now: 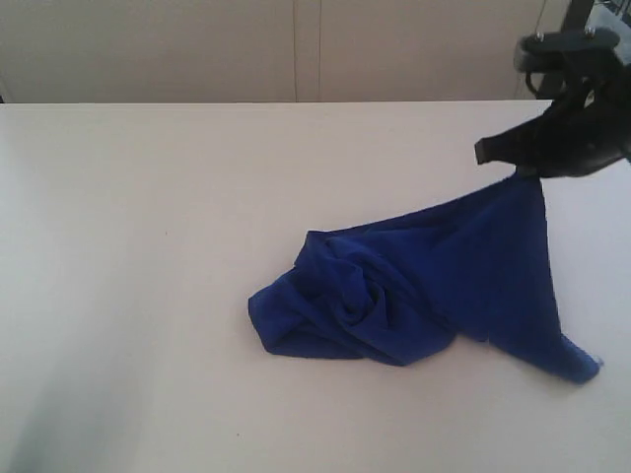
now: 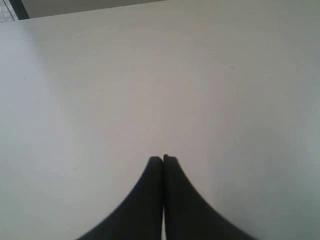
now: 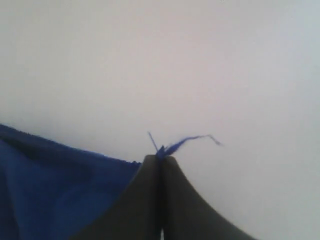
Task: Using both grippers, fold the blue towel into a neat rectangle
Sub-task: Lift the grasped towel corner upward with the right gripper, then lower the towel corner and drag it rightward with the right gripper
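A pale, off-white surface (image 1: pixel 148 246) fills most of the exterior view, matte and evenly lit, with a soft grey shadow (image 1: pixel 59 424) in the lower left of the frame. Across the top of the frame, behind the far edge, stands a beige panelled wall (image 1: pixel 148 49) split by two thin vertical seams (image 1: pixel 296 49) near the centre. In the left wrist view a dark strip (image 2: pixel 17 7) crosses the upper left corner.

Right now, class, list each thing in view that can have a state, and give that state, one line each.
Left gripper: shut, empty, above the bare table.
Right gripper: shut on one corner of the towel.
Towel: crumpled in a heap on the table, with the pinched corner held up.
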Controlling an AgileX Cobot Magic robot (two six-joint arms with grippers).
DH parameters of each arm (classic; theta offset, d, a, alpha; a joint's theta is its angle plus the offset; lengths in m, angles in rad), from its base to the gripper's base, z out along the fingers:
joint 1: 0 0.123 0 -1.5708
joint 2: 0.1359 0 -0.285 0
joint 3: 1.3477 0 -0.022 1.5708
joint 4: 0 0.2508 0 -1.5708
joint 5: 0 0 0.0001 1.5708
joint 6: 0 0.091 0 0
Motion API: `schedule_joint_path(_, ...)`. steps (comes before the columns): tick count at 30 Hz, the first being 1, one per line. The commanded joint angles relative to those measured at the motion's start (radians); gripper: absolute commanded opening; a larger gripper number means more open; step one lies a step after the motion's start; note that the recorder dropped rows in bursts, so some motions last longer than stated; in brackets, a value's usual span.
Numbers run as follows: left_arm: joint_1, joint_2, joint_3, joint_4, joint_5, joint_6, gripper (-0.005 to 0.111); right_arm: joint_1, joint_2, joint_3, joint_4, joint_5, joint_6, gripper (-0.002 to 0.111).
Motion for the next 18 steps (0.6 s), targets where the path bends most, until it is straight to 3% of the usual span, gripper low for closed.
schedule_joint_path(1, 0.002, -0.005, 0.005, -0.005, 0.000, -0.008, 0.000, 0.044, -0.171, -0.002, 0.002, -0.097, -0.029, 0.000)
schedule_joint_path(9, 0.002, -0.005, 0.005, -0.005, 0.000, -0.008, 0.000, 0.045, -0.336, -0.002, 0.002, -0.229, -0.030, 0.000)
schedule_joint_path(18, 0.002, -0.005, 0.005, -0.005, 0.000, -0.008, 0.000, 0.042, -0.358, -0.002, -0.054, -0.226, -0.028, 0.000)
